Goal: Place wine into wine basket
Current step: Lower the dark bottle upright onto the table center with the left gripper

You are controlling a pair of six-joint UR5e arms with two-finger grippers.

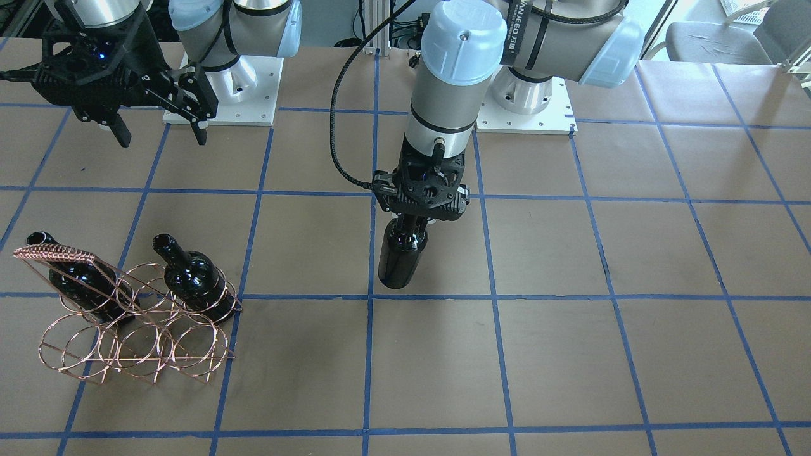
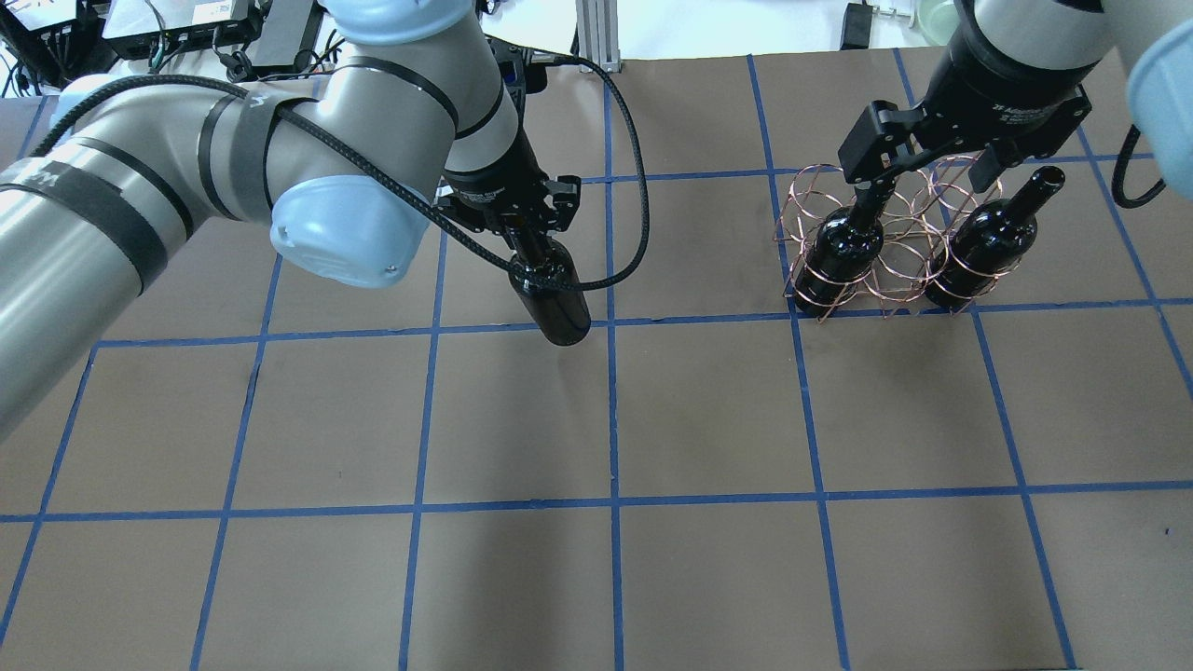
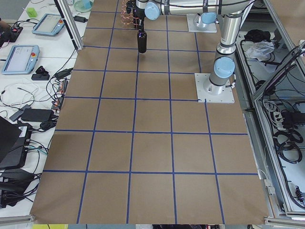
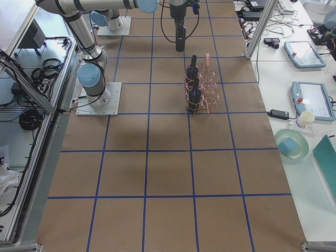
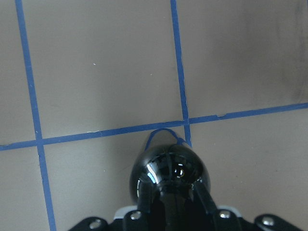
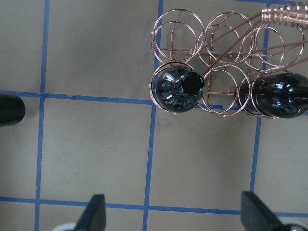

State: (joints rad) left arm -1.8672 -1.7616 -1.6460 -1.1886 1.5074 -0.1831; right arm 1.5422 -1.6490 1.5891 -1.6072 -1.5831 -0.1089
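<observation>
My left gripper (image 1: pixel 415 223) is shut on the neck of a near-black wine bottle (image 1: pixel 402 256) and holds it upright over the table's middle. The bottle also shows in the overhead view (image 2: pixel 557 306) and from above in the left wrist view (image 5: pixel 168 171). I cannot tell whether its base touches the table. The copper wire wine basket (image 1: pixel 136 345) stands to the robot's right, with two more bottles (image 2: pixel 839 252) (image 2: pixel 988 240) tilted in its rings. My right gripper (image 1: pixel 160 130) is open and empty above the basket (image 6: pixel 211 43), its fingers (image 6: pixel 94 211) wide apart.
The table is brown paper with a blue tape grid (image 2: pixel 610 410). Both arm bases (image 1: pixel 222 88) (image 1: pixel 526 101) stand on white plates at the robot's edge. The left arm's black cable (image 2: pixel 638 205) loops beside the held bottle. Side benches hold tablets and cables (image 3: pixel 21 55).
</observation>
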